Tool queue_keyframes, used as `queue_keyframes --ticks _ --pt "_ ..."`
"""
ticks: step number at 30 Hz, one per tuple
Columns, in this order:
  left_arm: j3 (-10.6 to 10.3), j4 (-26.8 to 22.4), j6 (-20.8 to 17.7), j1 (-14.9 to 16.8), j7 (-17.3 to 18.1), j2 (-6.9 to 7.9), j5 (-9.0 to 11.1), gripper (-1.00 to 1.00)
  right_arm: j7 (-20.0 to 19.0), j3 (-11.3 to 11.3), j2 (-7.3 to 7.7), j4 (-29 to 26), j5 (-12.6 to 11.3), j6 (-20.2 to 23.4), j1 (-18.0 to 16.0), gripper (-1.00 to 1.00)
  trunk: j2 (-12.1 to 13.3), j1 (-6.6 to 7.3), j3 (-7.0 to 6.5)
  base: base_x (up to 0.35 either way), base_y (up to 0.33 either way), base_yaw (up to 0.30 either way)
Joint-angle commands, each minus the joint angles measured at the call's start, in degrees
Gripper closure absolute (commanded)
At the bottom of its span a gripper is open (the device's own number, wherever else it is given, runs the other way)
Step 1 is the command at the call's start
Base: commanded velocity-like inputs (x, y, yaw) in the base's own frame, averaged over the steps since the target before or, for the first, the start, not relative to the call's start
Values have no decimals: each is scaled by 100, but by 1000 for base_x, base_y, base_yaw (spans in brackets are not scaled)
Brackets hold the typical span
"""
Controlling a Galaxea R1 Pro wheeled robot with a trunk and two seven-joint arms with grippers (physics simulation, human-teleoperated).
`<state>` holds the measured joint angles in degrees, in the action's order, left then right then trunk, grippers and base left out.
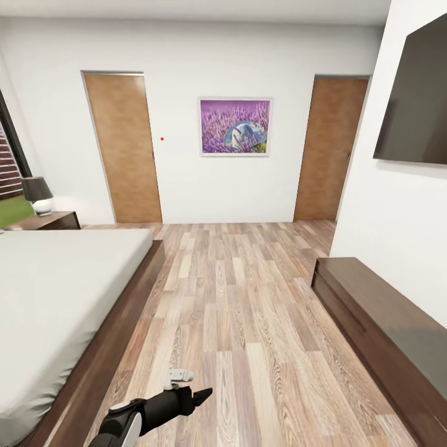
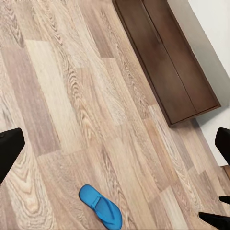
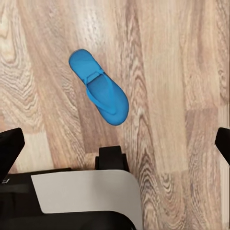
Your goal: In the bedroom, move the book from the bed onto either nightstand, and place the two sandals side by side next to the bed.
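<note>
Lying flat on wood floor [image 3: 182, 72], one blue sandal [image 3: 98, 87] is seen betw. wide-spread right gripper [image 3: 117, 143] fingers; left gripper [image 2: 115, 148] also wide. Bed [image 1: 56, 292] at left w/ nightstand [image 1: 59, 220] behind.

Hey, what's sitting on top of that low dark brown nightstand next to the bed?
On the low dark brown nightstand stands a small table lamp with a dark shade and a whitish base. The bed's light grey mattress covers the nightstand's lower front, so its drawers cannot be seen.

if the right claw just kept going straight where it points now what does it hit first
Most likely the bare wood floor, just beside the blue sandal. The sandal lies off the line between the open fingertips, though depth is hard to judge here.
</note>
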<state>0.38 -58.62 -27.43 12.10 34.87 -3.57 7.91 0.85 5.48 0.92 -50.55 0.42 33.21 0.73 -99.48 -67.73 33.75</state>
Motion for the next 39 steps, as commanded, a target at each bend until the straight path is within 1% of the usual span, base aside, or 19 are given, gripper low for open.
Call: queue_keyframes --ticks 1,2,5,6,8,13,15,20,21,23,24,26,27,32,39 --pt "6 -15 -47 3 2 0 43 -100 8 -1 -3 -118 3 153 2 -100 -44 -23 24 0 0 0" --pt "8 -24 -48 3 2 1 43 -100 7 -1 -5 -212 3 268 -1 -100 -84 -45 42 0 0 0" --pt "13 -58 -51 4 3 4 47 -100 3 -3 -21 -781 0 957 -18 -100 -205 -110 95 0 0 0" --pt "14 -63 -51 4 3 4 48 -100 3 -3 -25 -848 -3 1030 -35 -100 -245 -132 113 0 0 0" --pt "14 -65 -52 3 3 5 50 -100 5 -5 -27 -890 -4 1077 -88 -100 -325 -176 149 0 0 0" --pt "19 -74 -52 6 3 5 52 -100 10 -14 -30 -953 -5 1239 -479 -100 -525 -286 239 0 0 0" --pt "21 -81 -52 6 3 5 61 -100 11 -18 -33 -957 -3 1297 -554 -100 -606 -330 275 0 0 0" --pt "16 -211 -58 4 3 5 211 -100 11 -34 -45 -964 7 1487 -679 -100 -806 -440 365 0 0 0" --pt "15 -233 -59 4 3 5 270 -100 11 -41 -49 -964 8 1525 -757 -100 -846 -462 383 0 0 0" --pt "15 -247 -59 3 3 5 318 -100 11 -46 -52 -965 9 1549 -900 -100 -927 -506 419 0 0 0" --pt "15 -256 -60 3 3 5 350 -100 11 -50 -53 -965 10 1565 -1075 -100 -967 -528 436 0 0 0" --pt "15 -264 -60 3 3 5 378 -100 10 -53 -54 -962 10 1578 -1283 -100 -1047 -572 472 0 0 0" --pt "16 -266 -60 5 1 5 385 -100 8 -53 -54 -961 10 1579 -1329 -100 -1087 -594 490 0 0 0" --pt "22 -271 -60 5 2 11 408 -100 11 -55 -56 -951 10 1582 -1482 -100 -1287 -703 580 0 0 0" --pt "23 -272 -61 4 3 13 413 -100 10 -56 -56 -944 10 1545 -1517 -100 -1568 -857 706 0 0 0"
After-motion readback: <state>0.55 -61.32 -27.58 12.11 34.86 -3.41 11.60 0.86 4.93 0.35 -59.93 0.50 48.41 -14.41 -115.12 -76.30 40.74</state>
